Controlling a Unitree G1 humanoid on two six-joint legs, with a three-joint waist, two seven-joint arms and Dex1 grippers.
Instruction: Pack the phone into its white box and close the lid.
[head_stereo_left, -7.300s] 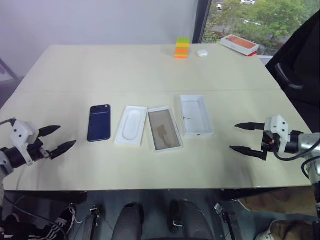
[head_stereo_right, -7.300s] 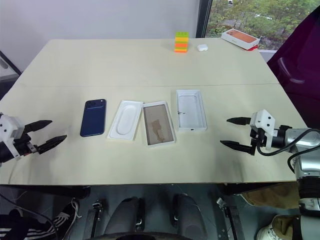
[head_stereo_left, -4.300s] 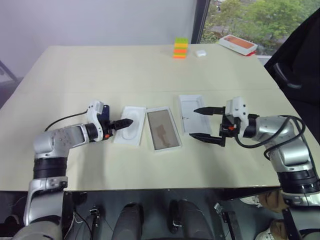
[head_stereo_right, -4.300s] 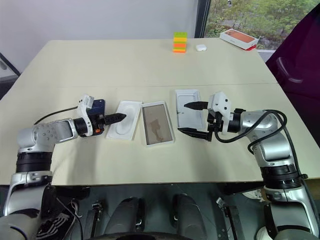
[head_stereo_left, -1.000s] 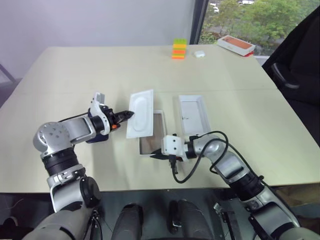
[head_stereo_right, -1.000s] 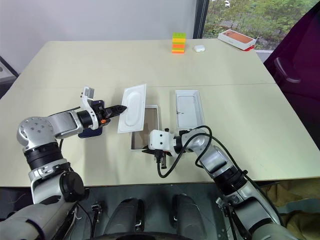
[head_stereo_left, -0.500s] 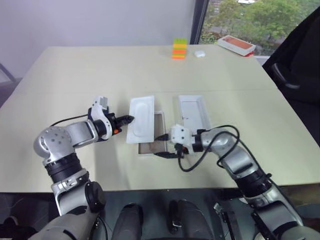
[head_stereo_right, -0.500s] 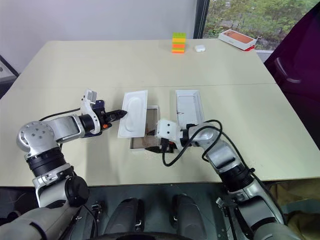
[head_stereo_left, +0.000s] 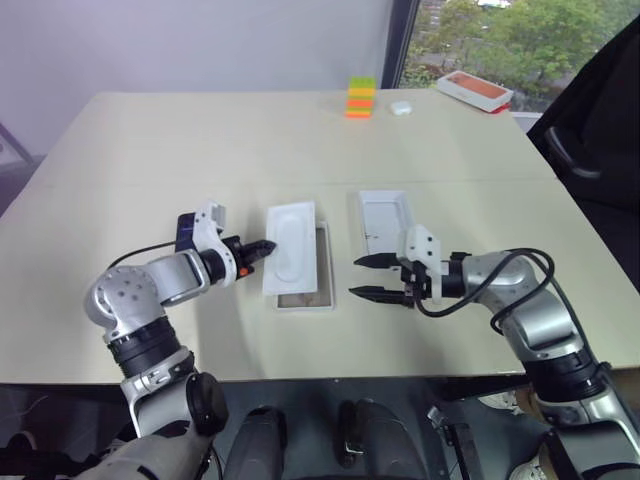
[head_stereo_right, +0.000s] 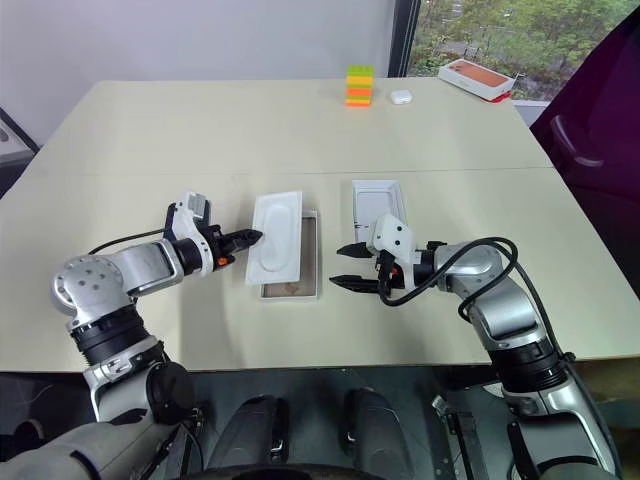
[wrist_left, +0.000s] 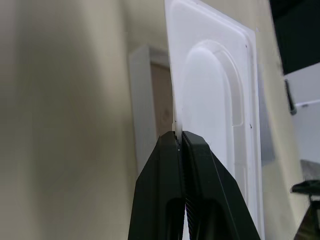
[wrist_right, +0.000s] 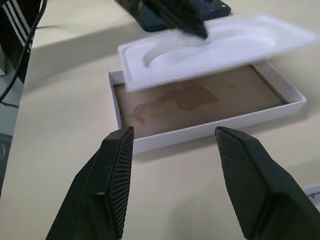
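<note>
My left gripper (head_stereo_left: 270, 245) is shut on the edge of a white insert (head_stereo_left: 291, 246) with a rounded recess and holds it tilted just above the white box (head_stereo_left: 300, 301), covering most of its brownish floor (wrist_right: 200, 102). The dark blue phone (head_stereo_left: 186, 229) lies on the table behind the left wrist, mostly hidden by it. The lid (head_stereo_left: 385, 228) lies white inside up, to the right of the box. My right gripper (head_stereo_left: 354, 277) hangs open a little right of the box's near corner, pointing at it, with nothing between its fingers.
At the table's far side stand a stack of coloured bricks (head_stereo_left: 362, 96), a small white case (head_stereo_left: 403, 106) and a white box with an orange top (head_stereo_left: 480, 88). A dark chair (head_stereo_left: 590, 130) is off the right edge. The table's near edge runs just below both arms.
The right gripper was shut at the box's near end; it has opened and drawn back to the right. The left gripper has lowered the insert closer over the box.
</note>
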